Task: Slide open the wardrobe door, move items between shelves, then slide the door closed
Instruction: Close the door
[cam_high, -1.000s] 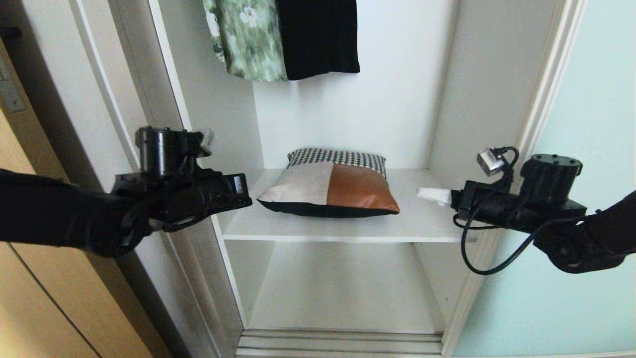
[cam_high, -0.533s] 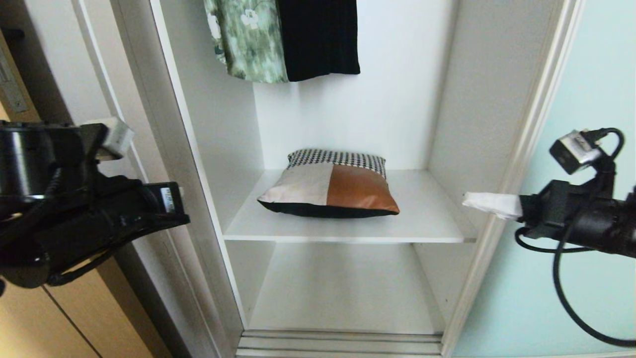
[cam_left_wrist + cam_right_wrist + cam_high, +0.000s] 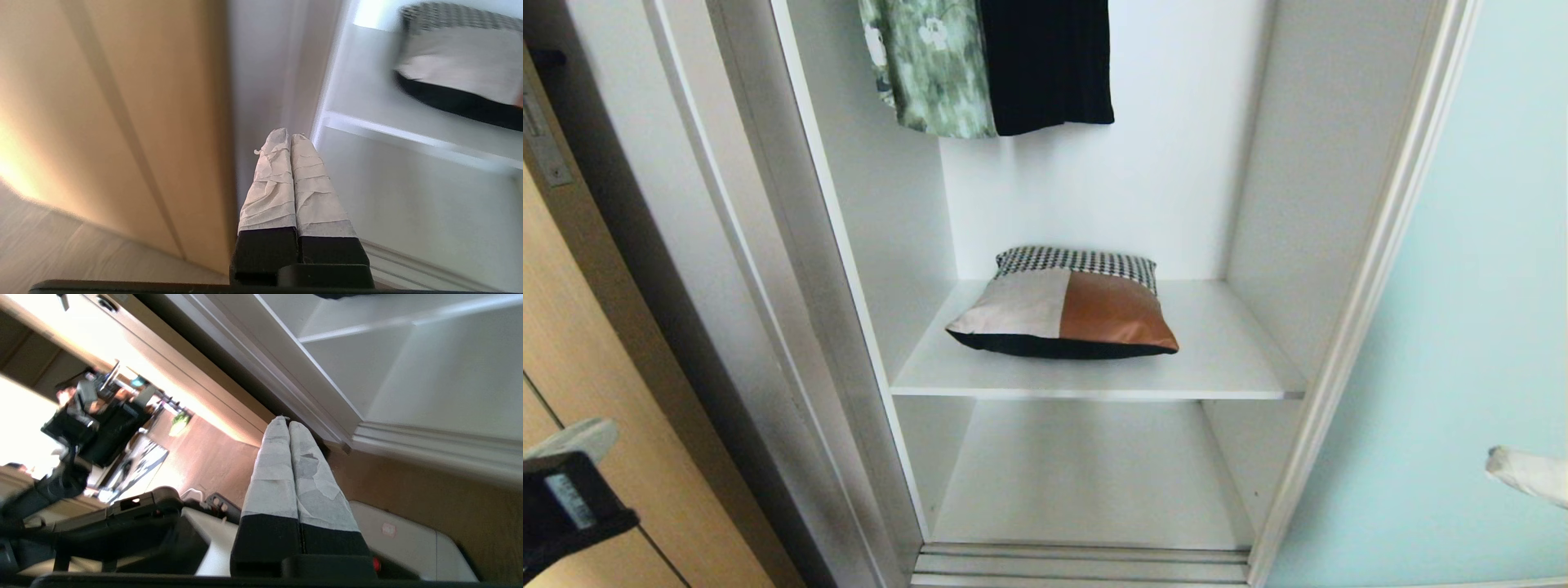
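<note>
Now both arms have moved apart, left pincer [image 3: 289,136] and right pincer [image 3: 284,424] pressed together, empty.

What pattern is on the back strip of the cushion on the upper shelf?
A black-and-white houndstooth check on the cushion; it shows best in the head view.

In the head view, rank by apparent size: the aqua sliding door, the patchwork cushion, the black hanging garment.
1. sliding door, largest.
2. and 3. cushion and black garment look alike; the garment is cut off at the frame's top.
</note>
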